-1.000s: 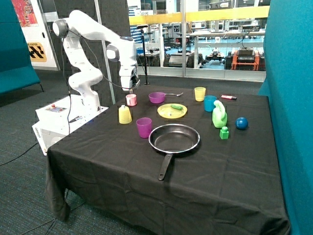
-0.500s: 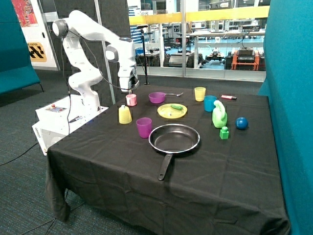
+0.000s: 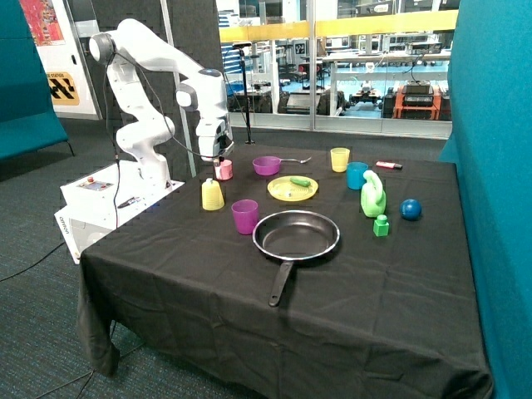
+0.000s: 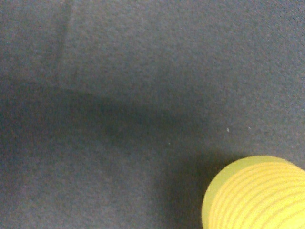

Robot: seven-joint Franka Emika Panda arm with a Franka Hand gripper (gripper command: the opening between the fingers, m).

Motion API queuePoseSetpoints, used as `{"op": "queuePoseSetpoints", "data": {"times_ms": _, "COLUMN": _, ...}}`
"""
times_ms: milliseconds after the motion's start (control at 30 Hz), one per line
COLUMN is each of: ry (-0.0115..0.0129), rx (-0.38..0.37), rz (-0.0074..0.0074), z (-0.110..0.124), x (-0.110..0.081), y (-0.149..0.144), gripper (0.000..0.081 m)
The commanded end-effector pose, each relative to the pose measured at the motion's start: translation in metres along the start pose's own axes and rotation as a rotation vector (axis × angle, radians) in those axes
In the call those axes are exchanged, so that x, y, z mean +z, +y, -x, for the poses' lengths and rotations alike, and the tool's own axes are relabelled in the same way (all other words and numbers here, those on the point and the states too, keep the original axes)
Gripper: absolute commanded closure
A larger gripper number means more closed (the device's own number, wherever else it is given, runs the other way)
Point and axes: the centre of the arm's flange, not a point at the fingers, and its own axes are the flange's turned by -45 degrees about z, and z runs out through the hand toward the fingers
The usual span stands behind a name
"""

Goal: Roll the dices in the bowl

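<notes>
The small purple bowl [image 3: 267,165] stands near the far edge of the black table, with a spoon [image 3: 296,160] at its right side. No dice show in any view. My gripper [image 3: 215,159] hangs low at the far corner of the table, just beside a pink cup [image 3: 223,169] and behind an upturned yellow ribbed cup [image 3: 213,194]. It is well apart from the bowl. The wrist view shows only black cloth [image 4: 133,95] and the top of the yellow ribbed cup [image 4: 255,193].
A taller purple cup [image 3: 245,216] and a black frying pan [image 3: 296,233] stand mid-table. A yellow plate [image 3: 283,191] holding a green piece, a yellow cup [image 3: 339,159], a blue cup [image 3: 357,175], a green bottle [image 3: 372,194], a green block [image 3: 381,225] and a blue ball [image 3: 411,209] lie beyond.
The arm has hardly moved, and the gripper still hangs beside the pink cup.
</notes>
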Motion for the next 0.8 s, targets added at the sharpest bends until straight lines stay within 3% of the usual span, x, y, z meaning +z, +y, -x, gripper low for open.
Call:
{"op": "queuePoseSetpoints", "data": {"times_ms": 0, "ry": -0.0034, "rx": 0.033, "rz": 0.0003, "z": 0.005, "x": 0.006, "y": 0.016, "gripper": 0.0312}}
{"op": "queuePoseSetpoints", "data": {"times_ms": 333, "ry": -0.0034, "rx": 0.066, "rz": 0.0004, "z": 0.018, "x": 0.012, "y": 0.036, "gripper": 0.0345}}
{"op": "queuePoseSetpoints", "data": {"times_ms": 767, "ry": -0.0034, "rx": 0.073, "rz": 0.0004, "z": 0.032, "x": 0.025, "y": 0.036, "gripper": 0.0403}}
